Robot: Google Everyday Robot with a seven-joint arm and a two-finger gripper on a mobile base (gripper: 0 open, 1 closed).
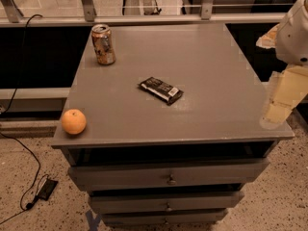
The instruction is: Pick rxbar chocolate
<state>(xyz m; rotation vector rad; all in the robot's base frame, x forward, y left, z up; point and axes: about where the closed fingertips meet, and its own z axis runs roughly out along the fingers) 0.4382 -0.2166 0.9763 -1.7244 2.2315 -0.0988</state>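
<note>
Lying where, that flat black glossy-wrapped rxbar chocolate (161,90)? asks one.

Near the middle of the grey metal drawer cabinet (207,57) top, slanted, white patch at its right end, says the other.

And the pale robot gripper (276,106)?

At the top's right edge, well apart from the bar. Fully open.

Anything else?

An orange-brown drink can (103,44) upright at the back left; a round orange fruit (73,121) at the front left corner.

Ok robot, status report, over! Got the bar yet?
Gripper at right edge of table, away from bar. Bar flat mid-table, not yet picked. Can and orange far off, nothing in the way.
</note>
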